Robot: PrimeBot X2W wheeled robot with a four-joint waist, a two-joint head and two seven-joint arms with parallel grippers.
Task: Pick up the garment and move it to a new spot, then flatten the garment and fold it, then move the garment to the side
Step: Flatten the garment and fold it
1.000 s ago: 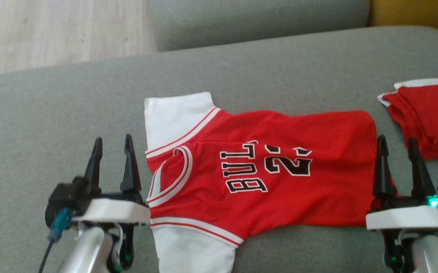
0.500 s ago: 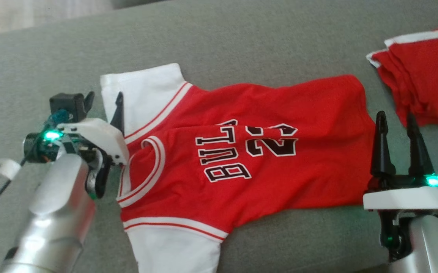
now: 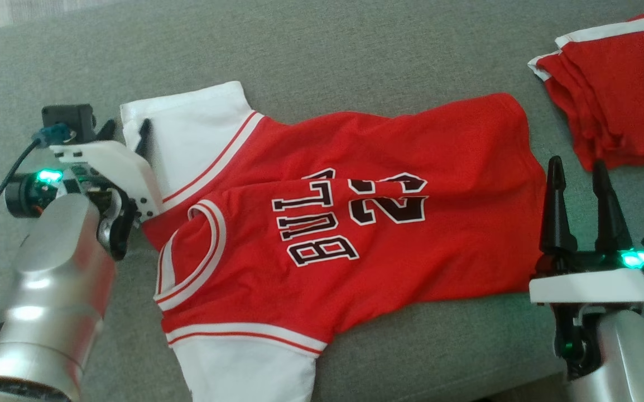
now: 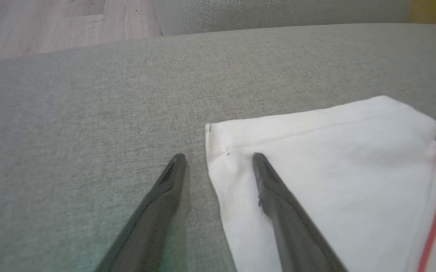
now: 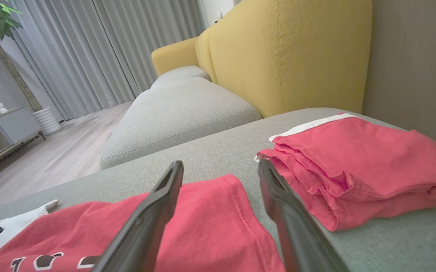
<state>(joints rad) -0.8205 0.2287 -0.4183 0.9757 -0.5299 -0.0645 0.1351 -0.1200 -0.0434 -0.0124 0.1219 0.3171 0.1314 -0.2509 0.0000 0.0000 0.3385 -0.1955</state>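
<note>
The garment [image 3: 355, 223] is a red jersey with white sleeves and black lettering, spread on the grey sofa cushion [image 3: 327, 50]. My left gripper [image 3: 125, 129] is open at the outer edge of the far white sleeve [image 3: 188, 134]. In the left wrist view, the left gripper [image 4: 218, 158] has one finger on the cushion and the other over the sleeve [image 4: 335, 170], with the sleeve's corner between them. My right gripper [image 3: 576, 164] stands open at the jersey's hem. In the right wrist view, the right gripper [image 5: 220, 164] is above the hem [image 5: 218, 223] and holds nothing.
A folded red piece with white trim [image 3: 618, 106] lies at the cushion's far right, close to my right gripper, seen also as the red pile [image 5: 354, 166]. Beyond stand a yellow sofa back [image 5: 289, 53], another grey cushion [image 5: 180, 109] and wooden floor [image 4: 63, 26].
My left arm has reached forward from beside the collar to the far sleeve's edge. The head camera has tilted down, shifting the whole picture. The right gripper has stayed by the hem.
</note>
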